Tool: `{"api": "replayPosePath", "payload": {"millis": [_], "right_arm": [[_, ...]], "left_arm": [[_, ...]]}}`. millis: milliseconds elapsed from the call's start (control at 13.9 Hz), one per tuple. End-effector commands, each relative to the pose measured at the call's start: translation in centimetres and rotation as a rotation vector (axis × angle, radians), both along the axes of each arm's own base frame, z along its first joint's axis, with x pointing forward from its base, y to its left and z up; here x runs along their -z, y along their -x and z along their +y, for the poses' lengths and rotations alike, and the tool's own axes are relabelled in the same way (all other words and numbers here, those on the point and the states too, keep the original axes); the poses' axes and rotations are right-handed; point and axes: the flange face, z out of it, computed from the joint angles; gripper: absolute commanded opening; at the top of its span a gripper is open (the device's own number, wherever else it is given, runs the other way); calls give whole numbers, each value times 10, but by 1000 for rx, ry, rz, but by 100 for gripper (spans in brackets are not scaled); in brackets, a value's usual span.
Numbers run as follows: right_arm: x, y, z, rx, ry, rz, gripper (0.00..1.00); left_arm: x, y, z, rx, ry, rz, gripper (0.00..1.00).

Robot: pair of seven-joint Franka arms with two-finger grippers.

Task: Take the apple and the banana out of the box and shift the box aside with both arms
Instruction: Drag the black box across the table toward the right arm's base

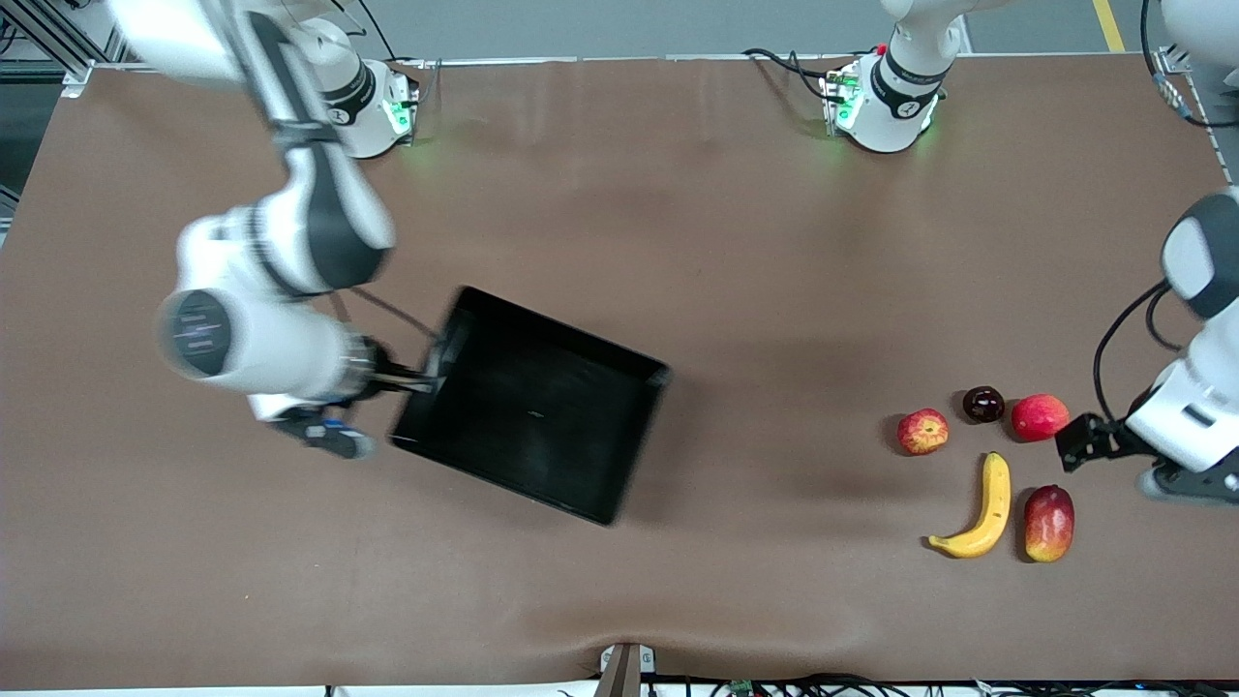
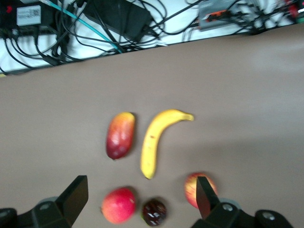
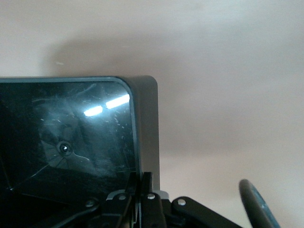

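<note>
Even overhead light; right arm [image 1: 281, 242] motion-blurred; glare streaks inside box [image 3: 95, 111]

No legible text, label or number on anything.

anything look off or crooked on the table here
The glossy black rectangular plastic bin sits askew to the table edges, its wall pinched by the right gripper. The left gripper hangs open beside the fruit.

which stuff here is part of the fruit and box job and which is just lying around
Part of the job:
- banana
- apple with yellowish patches
- black box, its wall clamped by the right hand
- left hand, open beside the fruits

Just lying about:
- mango
- dark purple fruit
- pinkish-red fruit
</note>
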Motion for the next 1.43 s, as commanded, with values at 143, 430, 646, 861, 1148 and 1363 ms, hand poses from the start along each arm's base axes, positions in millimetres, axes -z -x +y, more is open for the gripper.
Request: {"api": "replayPosePath", "payload": {"millis": [143,430,646,861,1148,1363], "right_arm": [[7,16,-176,-80,-67,47,0],[41,40,-311,-192,-137,13,0],[99,69,-359,-255,-71,8,0],[151,93,-387,-300,-74,-34,0],[161,93,-399,-322,-84,-52,70],[123,68,-392,-393,-90,-81,100]], "left_arm": [[-76,57,-7,-29,-16,60,100],[-110,103,-15,-46,-33,174,100],[-122,135,-34,-49,7,180,100],[-130,146,-46,-99,10,183,100],[-133,152,-66,-131,16,194,100],[-133,152,-59,-132,19,195,100]]}}
